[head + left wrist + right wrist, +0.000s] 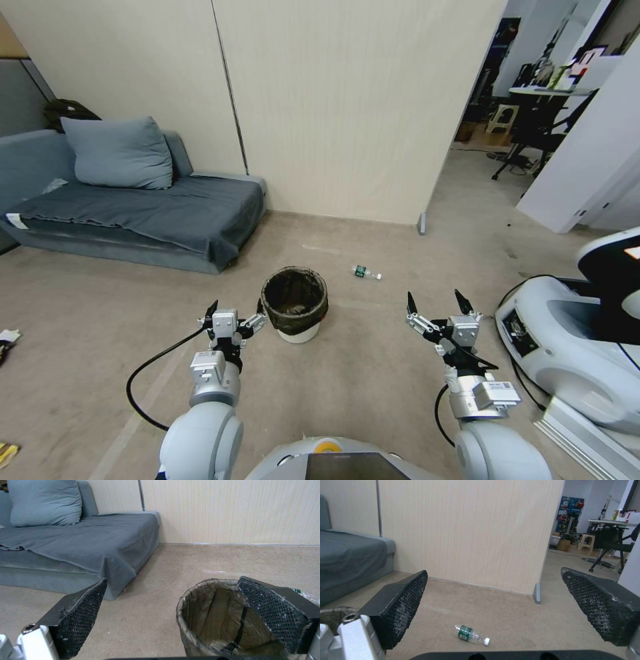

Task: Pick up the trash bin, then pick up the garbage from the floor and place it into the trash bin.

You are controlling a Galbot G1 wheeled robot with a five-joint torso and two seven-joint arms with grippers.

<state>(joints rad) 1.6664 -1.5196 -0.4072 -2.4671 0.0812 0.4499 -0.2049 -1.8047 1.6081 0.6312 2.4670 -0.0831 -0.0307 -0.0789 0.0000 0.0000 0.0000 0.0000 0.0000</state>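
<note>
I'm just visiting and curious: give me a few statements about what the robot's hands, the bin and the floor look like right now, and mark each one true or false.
1. The left hand is clamped on the trash bin. False: it is open, beside the bin's rim and not gripping it.
2. The trash bin stands upright on the floor. True.
3. The right hand is open and holds nothing. True.
4. A plastic bottle lies inside the bin. False: it lies on its side on the carpet, beyond the bin and apart from it.
5. The bin is lined with a dark bag. True.
</note>
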